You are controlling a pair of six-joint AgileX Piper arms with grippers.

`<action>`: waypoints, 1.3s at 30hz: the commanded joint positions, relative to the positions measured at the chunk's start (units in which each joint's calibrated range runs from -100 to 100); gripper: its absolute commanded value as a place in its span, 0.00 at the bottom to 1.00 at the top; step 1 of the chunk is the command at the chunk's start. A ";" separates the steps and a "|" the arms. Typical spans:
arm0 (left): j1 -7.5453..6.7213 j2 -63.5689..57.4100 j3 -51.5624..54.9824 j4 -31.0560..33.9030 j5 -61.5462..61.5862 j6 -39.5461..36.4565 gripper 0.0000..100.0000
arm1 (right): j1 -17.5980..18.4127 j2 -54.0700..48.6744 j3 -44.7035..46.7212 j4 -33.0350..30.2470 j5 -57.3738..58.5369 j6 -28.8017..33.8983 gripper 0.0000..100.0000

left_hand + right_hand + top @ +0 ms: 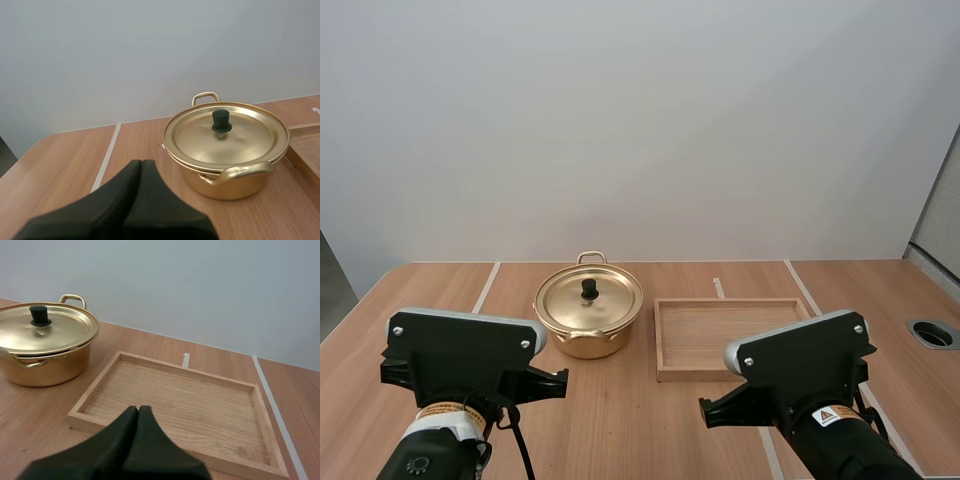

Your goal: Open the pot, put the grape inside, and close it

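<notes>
A golden pot (588, 312) stands at the middle of the wooden table, its lid (589, 296) on, with a black knob (589, 288) on top. In the left wrist view the pot (227, 172) is ahead and to the right of my left gripper (141, 164), which is shut on nothing, its fingers lying together as one dark wedge. My right gripper (138, 410) is likewise shut on nothing and hangs over the near edge of a wooden tray (186, 370). The pot (45, 352) sits beside that tray.
The wooden tray (665, 340) lies just right of the pot with nothing in it. White tape lines (485, 287) cross the tabletop. A round hole (933, 333) is set in the table at the far right, near a grey partition (940, 220).
</notes>
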 commanded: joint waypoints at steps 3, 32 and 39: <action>0.08 -0.40 0.04 -1.37 -0.57 -0.39 0.00 | -0.21 -0.31 0.17 0.67 -0.23 0.02 0.00; 0.47 -3.72 0.04 -5.59 5.54 -0.39 0.00 | 2.86 -0.31 0.17 -0.69 -8.29 0.02 0.00; 0.47 -3.72 0.04 -5.59 5.54 -0.39 0.00 | 2.86 -0.31 0.17 -23.84 -12.35 25.32 0.00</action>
